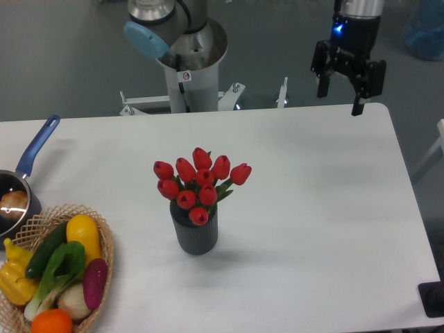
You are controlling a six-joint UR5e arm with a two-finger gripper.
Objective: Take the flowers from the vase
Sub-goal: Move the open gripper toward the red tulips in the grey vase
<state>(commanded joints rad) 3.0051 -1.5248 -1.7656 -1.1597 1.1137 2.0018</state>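
The flowers point(199, 182) stand in the vase point(195, 232) at the middle of the surface point(312, 208). The claw point(341, 91) hangs at the upper right, well apart from them, fingers spread and holding nothing.

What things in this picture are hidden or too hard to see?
- Flowers: the stems are hidden inside the vase.
- Saucepan: cut off by the left edge; what is inside is too blurry to name.
- Wicker basket: cut off at the bottom left corner.
- Gripper: its fingers are small and dark against the floor.
- Blue thing: cut off at the top right.
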